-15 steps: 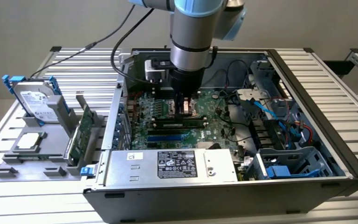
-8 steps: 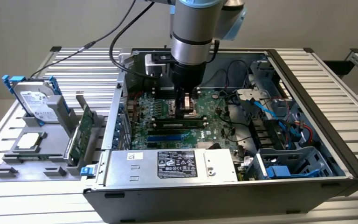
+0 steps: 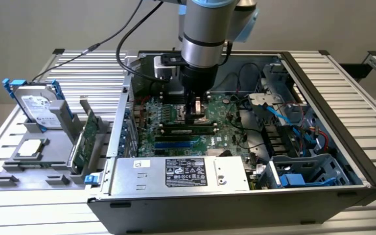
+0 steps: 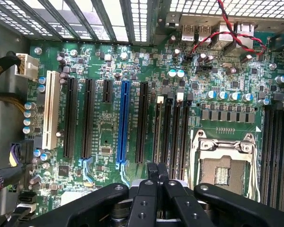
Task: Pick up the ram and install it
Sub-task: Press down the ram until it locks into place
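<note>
Nearest on the bench [image 3: 31, 210] is the open computer case [image 3: 240, 215], with the grey power supply [image 3: 181, 172] along its near edge. Beyond that is the motherboard [image 4: 109, 56].

Just past the blue slot [image 3: 175, 144], a long thin strip with a green edge lies along the black memory slots [image 3: 188, 126]. It looks like the ram [image 3: 188, 131] sitting in a slot, though whether it is pressed fully home cannot be told from here.

The end effector [image 3: 193, 108] hangs just on the far side of that strip, low over the board beside the processor socket [image 4: 222, 163]. In the wrist view the end effector [image 4: 157, 172] has its fingers pinched tight together, with nothing visible between them, so it seems to be carrying nothing.

Judging by this, the pick-up is done and the stick has reached its slot. What is left, if anything, is checking the seating.

To the left, outside the case, a grey rack holds a hard drive [image 3: 37, 105] and the much larger green card [image 3: 86, 134], both well apart from the arm.
</note>
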Robot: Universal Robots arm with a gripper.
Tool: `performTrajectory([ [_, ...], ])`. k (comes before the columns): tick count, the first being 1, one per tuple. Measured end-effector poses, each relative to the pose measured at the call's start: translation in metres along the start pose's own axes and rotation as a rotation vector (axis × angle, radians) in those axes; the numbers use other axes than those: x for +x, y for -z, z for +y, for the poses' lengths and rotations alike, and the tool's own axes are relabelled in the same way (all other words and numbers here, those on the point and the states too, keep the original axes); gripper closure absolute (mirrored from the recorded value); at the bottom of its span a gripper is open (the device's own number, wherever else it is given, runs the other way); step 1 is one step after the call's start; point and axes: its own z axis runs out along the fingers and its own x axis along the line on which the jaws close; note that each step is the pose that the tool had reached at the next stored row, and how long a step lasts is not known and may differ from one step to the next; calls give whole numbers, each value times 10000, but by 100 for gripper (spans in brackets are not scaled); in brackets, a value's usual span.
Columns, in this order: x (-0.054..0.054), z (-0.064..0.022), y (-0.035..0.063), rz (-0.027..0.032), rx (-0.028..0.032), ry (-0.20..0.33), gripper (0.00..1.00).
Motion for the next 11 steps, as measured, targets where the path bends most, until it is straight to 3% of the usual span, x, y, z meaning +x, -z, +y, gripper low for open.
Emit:
performTrajectory([
  [11, 0, 0, 1, 6, -1, 1, 89],
])
